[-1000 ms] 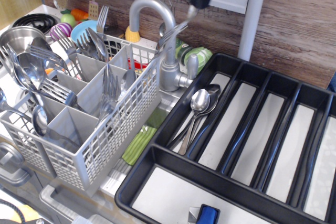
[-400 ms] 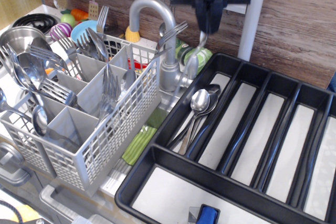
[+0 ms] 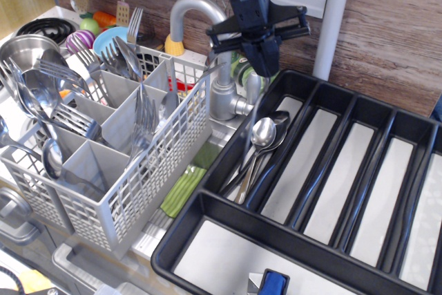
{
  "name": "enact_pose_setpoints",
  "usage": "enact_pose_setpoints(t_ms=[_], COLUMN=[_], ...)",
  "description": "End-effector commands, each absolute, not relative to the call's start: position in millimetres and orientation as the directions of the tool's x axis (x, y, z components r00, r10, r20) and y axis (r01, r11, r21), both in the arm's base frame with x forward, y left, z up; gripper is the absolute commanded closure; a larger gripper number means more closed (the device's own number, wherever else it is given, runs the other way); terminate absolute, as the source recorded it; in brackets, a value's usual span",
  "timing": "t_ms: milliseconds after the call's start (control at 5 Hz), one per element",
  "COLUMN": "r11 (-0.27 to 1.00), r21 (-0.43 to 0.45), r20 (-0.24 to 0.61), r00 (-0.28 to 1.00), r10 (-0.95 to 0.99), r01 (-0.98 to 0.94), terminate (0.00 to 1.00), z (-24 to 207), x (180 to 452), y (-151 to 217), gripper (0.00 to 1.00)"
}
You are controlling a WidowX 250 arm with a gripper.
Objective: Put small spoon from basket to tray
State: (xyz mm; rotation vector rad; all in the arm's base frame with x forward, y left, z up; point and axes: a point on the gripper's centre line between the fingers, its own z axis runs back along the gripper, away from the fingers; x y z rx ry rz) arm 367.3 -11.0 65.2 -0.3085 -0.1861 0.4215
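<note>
My gripper (image 3: 262,65) hangs over the left end of the black tray (image 3: 207,206), next to the faucet. It is shut on the small spoon (image 3: 250,114), whose thin steel length hangs down from the jaws into the tray's leftmost long compartment. Its lower end is close above the steel spoons (image 3: 262,133) lying in that compartment; I cannot tell if it touches them. The light grey gridded basket (image 3: 160,170) stands to the left, holding forks and big spoons in several compartments.
A steel faucet (image 3: 206,15) rises between basket and tray, just left of the gripper. A white post (image 3: 333,18) stands behind the tray. A steel pot (image 3: 24,48) and coloured bowls (image 3: 105,36) are at the far left. A blue object (image 3: 274,283) sits at the tray's front edge.
The gripper has moved down with the spoon, from high by the shelf to just above the tray's leftmost compartment. The spoon now reaches into that compartment.
</note>
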Motion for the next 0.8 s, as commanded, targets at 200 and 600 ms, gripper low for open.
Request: enact_pose_setpoints(t_ms=[200, 600], r11=[0.836, 0.836], r21=[-0.356, -0.356], r20=[0.159, 0.159], r00=[0.855, 0.855], r10=[0.494, 0.494], r01=[-0.417, -0.417], terminate=[0.00, 1.00], z=[45, 45], x=[367, 367], y=[-16, -16], gripper=[0.00, 0.00])
